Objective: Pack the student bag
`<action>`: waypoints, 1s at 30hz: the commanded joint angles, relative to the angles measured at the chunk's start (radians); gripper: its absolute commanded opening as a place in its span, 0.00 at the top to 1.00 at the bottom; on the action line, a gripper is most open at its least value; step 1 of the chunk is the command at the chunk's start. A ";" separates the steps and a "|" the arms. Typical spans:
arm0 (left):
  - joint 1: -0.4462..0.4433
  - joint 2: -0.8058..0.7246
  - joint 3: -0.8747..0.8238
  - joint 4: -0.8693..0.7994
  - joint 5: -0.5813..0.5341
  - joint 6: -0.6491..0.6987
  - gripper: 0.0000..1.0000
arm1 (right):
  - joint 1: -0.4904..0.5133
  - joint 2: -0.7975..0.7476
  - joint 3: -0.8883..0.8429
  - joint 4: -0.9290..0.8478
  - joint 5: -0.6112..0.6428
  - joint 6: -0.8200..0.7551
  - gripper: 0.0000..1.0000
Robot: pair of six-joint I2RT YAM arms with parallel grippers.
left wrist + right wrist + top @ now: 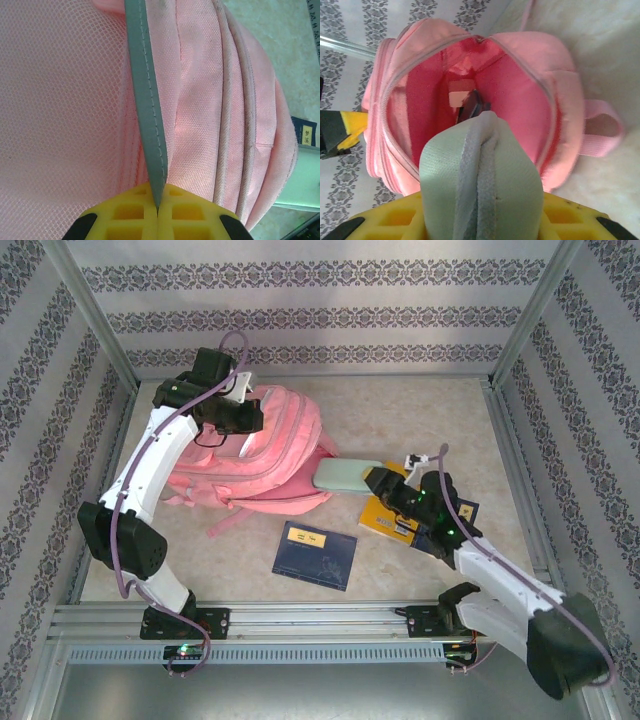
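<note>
Left pincer pinches grey strap; right pincer holds green pouch

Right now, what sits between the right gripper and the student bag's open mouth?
The pale green pouch, clamped in the right gripper, its far end pointing at the student bag's open mouth; nothing else intervenes, as the right wrist view shows.

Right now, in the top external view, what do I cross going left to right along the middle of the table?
student bag → green pouch → yellow book. The blue booklet in front lies apart from the bag and pouch, so it is left out.
</note>
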 commanded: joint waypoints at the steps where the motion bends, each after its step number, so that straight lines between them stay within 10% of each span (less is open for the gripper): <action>1: 0.011 -0.053 0.031 0.051 0.092 0.018 1.00 | 0.036 0.067 0.083 0.170 -0.003 0.036 0.60; 13: 0.074 -0.056 0.026 0.147 0.388 -0.029 1.00 | 0.125 0.489 0.275 0.435 -0.022 0.152 0.58; 30: 0.115 -0.071 -0.062 0.263 0.425 -0.124 1.00 | 0.311 1.006 0.609 0.553 -0.255 0.144 0.48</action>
